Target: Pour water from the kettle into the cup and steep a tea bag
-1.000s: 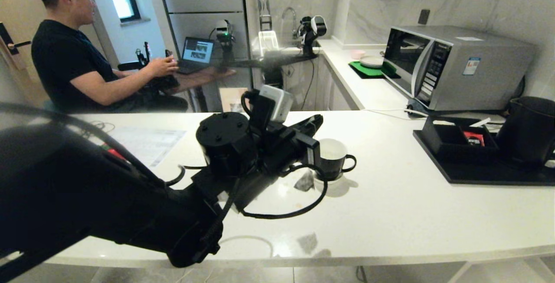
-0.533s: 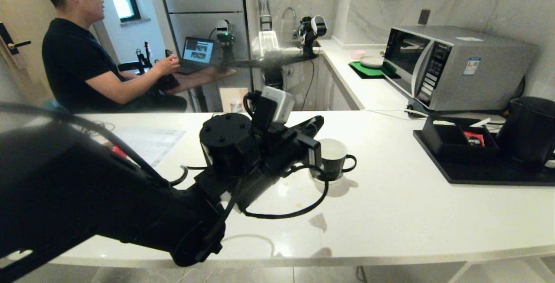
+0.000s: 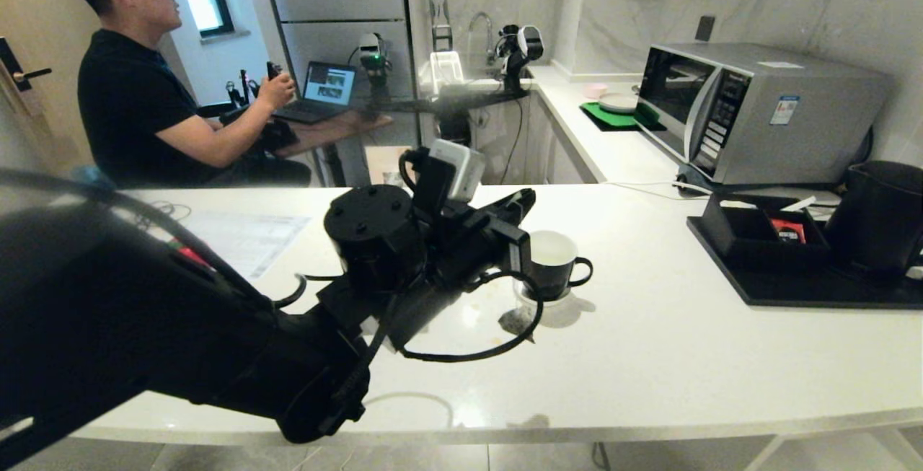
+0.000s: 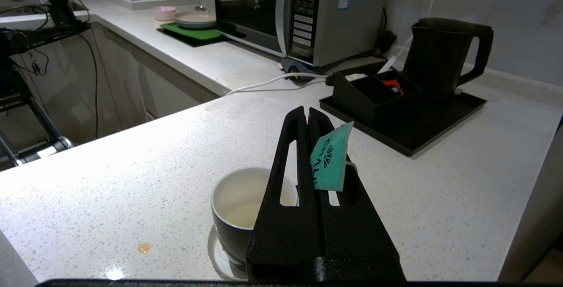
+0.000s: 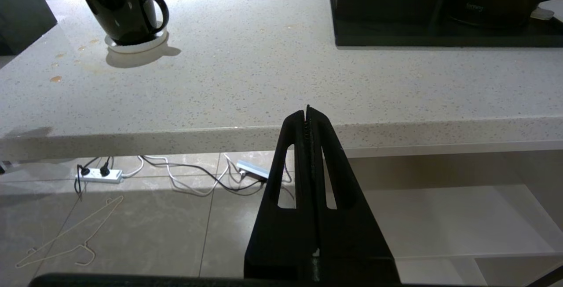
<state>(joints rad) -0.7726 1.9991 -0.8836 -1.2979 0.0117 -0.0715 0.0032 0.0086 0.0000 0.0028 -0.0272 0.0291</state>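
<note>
Glossy black cup (image 5: 119,8), white inside; speckled polished stone counter (image 5: 272,67); matt black kettle (image 4: 442,56); brushed-metal microwave (image 3: 764,110); teal paper tag (image 4: 330,157).

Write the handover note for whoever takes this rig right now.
Left pincer: shut on the teal tag, above the cup.
Right pincer: shut, empty, low in front of the counter edge.
Tea bag: appears to hang on its string beside the cup, outside it.
Kettle: stands on the black tray.
Done: the cup seems to hold some pale liquid.
Left: get the bag into the cup to steep.
</note>
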